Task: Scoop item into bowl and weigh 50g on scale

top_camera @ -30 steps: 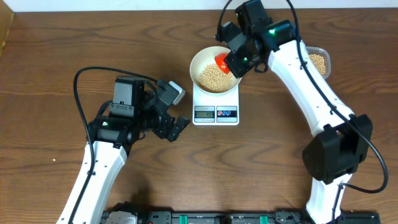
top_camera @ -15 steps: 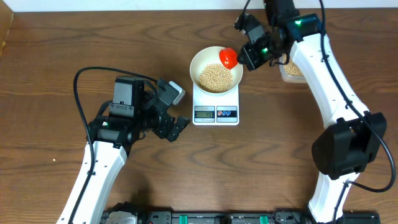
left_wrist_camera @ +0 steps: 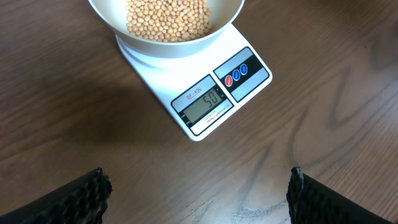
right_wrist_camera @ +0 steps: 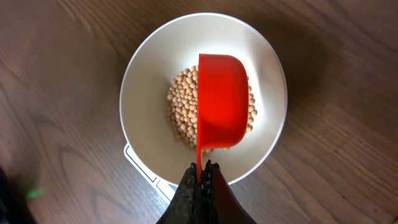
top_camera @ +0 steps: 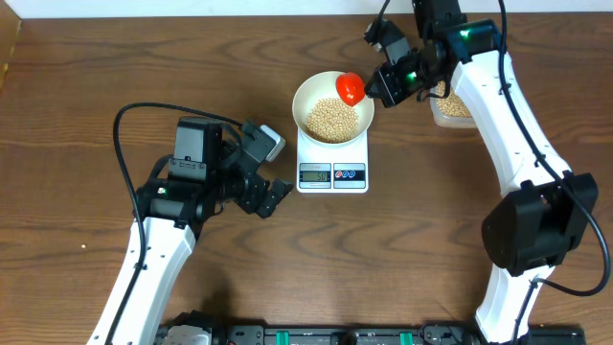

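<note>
The white bowl (top_camera: 305, 96) stands on the white scale (top_camera: 332, 156) and holds a heap of tan beans (top_camera: 330, 120). In the left wrist view the scale's display (left_wrist_camera: 204, 104) reads 50. My right gripper (top_camera: 383, 86) is shut on the thin handle of a red scoop (top_camera: 351, 88), held above the bowl's far right side. From the right wrist, the scoop (right_wrist_camera: 222, 99) hangs over the beans (right_wrist_camera: 180, 109), with only its red outer side showing. My left gripper (top_camera: 276, 168) stands open, empty, left of the scale, its fingers (left_wrist_camera: 87, 196) wide apart.
A clear tub of beans (top_camera: 450, 105) sits at the back right, mostly hidden behind my right arm. Bare wooden table (left_wrist_camera: 298, 137) lies in front of the scale. The table's far edge runs just behind the bowl and tub.
A second ago the right wrist swung right and back, carrying the scoop to the bowl's far right rim. It has barely moved since. The left arm is still.
</note>
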`<state>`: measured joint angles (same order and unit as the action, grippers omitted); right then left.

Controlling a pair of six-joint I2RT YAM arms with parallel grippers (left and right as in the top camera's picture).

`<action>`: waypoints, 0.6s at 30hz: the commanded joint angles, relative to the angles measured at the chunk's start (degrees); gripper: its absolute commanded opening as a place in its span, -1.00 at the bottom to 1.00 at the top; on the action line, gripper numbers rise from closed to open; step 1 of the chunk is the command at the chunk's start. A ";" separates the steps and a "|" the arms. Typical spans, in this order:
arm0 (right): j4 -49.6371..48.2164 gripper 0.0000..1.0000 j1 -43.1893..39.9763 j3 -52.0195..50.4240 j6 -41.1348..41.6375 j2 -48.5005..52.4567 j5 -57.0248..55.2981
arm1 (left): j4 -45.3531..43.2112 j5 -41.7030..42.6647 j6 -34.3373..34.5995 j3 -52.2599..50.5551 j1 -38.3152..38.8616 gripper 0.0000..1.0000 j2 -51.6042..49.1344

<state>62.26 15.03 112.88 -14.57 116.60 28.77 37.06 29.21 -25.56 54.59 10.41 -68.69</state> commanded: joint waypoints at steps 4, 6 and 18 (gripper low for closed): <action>-0.24 -0.98 0.42 1.51 0.39 -2.49 1.42 | 0.07 -0.33 -0.52 -0.22 0.17 0.86 -0.17; -0.28 -0.98 0.39 1.51 0.39 -2.51 1.40 | 0.07 -0.33 -0.52 -0.22 0.17 0.86 -0.17; -0.31 -0.98 -0.94 1.55 1.07 -4.70 4.81 | 0.07 -0.33 -0.52 -0.22 0.17 0.86 -0.17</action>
<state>62.08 15.00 112.88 -14.28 115.28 29.47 37.06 29.19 -25.56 54.59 10.41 -68.69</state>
